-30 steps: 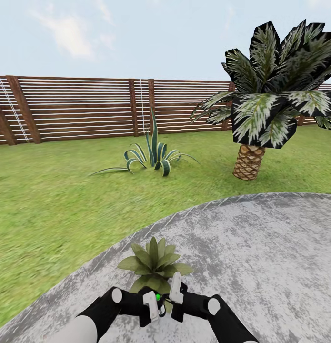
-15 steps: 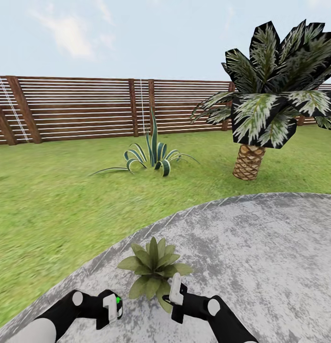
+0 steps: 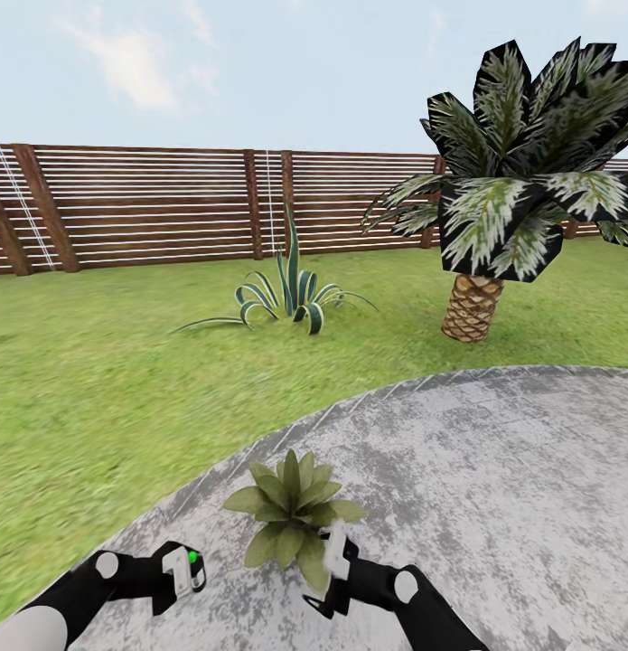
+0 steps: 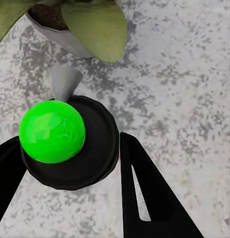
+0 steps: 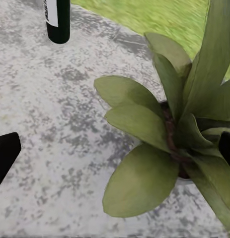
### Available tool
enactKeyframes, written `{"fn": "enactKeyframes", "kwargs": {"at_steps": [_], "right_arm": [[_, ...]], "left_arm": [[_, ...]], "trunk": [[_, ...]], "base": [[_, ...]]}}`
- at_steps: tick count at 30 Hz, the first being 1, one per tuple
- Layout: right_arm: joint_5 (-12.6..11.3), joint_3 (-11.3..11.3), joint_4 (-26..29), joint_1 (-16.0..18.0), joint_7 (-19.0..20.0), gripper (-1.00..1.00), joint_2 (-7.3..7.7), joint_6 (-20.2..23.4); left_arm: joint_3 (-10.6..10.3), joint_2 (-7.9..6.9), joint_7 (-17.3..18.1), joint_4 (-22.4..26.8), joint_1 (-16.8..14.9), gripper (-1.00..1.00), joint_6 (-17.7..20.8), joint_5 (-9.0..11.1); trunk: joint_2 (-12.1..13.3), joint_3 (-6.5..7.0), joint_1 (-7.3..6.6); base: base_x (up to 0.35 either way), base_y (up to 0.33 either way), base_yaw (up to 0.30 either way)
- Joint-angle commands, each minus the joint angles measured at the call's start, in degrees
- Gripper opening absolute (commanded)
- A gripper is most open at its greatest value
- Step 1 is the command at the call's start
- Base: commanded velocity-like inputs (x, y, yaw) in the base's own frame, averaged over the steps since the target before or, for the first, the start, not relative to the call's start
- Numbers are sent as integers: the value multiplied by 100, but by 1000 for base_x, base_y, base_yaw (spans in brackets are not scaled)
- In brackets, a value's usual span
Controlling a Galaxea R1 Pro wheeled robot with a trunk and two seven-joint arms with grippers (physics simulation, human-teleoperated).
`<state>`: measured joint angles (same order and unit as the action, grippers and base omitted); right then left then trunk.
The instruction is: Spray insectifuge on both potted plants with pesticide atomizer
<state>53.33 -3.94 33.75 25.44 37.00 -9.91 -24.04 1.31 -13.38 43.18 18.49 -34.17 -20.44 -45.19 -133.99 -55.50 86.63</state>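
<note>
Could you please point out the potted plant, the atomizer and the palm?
potted plant (image 3: pixel 291 506): head view, middle of the leaf rosette.
atomizer (image 4: pixel 52 131): left wrist view, its green top.
palm (image 3: pixel 472 307): head view, its scaly trunk.

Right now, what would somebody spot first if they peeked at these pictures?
Probably the big palm towering over the lawn at the right, before the brown fence. Next, the small potted plant on the grey paving, between the two pincers. The left pincer grips an atomizer with a bright green top.
</note>
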Motion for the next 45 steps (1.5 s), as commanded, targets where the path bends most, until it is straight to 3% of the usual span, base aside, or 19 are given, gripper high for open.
{"fn": "enactKeyframes", "kwargs": {"at_steps": [1,3,5,7,9,11,12,16,17,19,22,24,29,31,33,36,41,43,45], "right_arm": [[32,-61,-119,1,-94,100,-8,-12],[24,-120,-594,-2,-577,100,119,5],[21,-149,-1425,-3,-1348,100,376,9],[14,-156,-1957,-4,-1781,100,601,-10],[0,-185,-2242,-8,-1966,100,808,-62],[-4,-460,-2321,-18,-2092,100,996,-77],[-5,-692,-2337,-22,-2177,100,1064,-79],[9,-2302,-2348,-55,-2893,100,1245,-75],[10,-2497,-2349,-58,-3071,100,1281,-75],[6,-3028,-2354,-64,-3738,100,1350,-75],[7,-3646,-2355,-65,-4133,100,1365,-69],[10,-4181,-2355,-65,-4226,100,1365,-61],[7,-4326,-2355,-65,-4249,100,1350,-58],[4,-4337,-2355,-65,-4252,100,1329,-57],[3,-4342,-2361,-65,-4253,100,1302,-57],[-5,-4349,-2364,-65,-4262,100,1292,-57],[4,-5011,-2357,-65,-4263,100,1299,-53],[9,-5128,-2356,-65,-4261,100,1304,-50],[11,-5154,-2355,-65,-4262,100,1300,-52]], "left_arm": [[13,6,16,6,-2,-100,-15,12],[11,15,17,6,-2,-100,-6,69],[10,25,16,6,-2,-100,1,92],[10,33,16,6,-2,-100,6,98],[20,36,12,6,-2,-100,24,105],[130,42,9,6,-2,-100,47,104],[211,44,8,6,-2,-100,56,102],[622,59,3,7,-9,-100,226,99],[658,61,4,10,-10,-100,361,95],[708,56,13,14,-14,-100,993,91],[712,68,10,20,-27,-100,1448,84],[716,75,14,59,-51,-100,2000,93],[721,153,12,91,-85,-100,2409,93],[721,183,16,96,-99,-100,2757,95],[721,212,52,112,-123,-100,3424,97],[717,220,53,172,-247,-100,3786,93],[707,278,57,339,-419,-100,4192,85],[683,336,59,396,-419,-100,4282,54],[666,359,61,412,-442,-100,4628,76]], "trunk": [[-2,-5,-1],[-2,-5,-1],[-2,-5,-1],[-2,-5,-1],[-2,-5,-1],[-2,-5,-1],[-2,-5,-1],[-2,-5,-1],[-2,-5,-1],[-2,-5,-1],[-2,-5,-1],[-2,-5,-1],[-2,-5,-1],[-2,-5,-1],[-2,-5,-1],[-2,-5,-1],[-2,-5,-1],[-2,-5,-1],[-2,-5,-1]], "base": [[0,0,0],[0,0,0],[0,0,0],[0,0,0],[0,0,0],[0,0,0],[0,0,0],[0,0,0],[0,0,0],[0,0,0],[0,0,0],[0,0,0],[0,0,0],[0,0,0],[0,0,0],[0,0,0],[0,0,0],[0,0,0],[0,0,0]]}}
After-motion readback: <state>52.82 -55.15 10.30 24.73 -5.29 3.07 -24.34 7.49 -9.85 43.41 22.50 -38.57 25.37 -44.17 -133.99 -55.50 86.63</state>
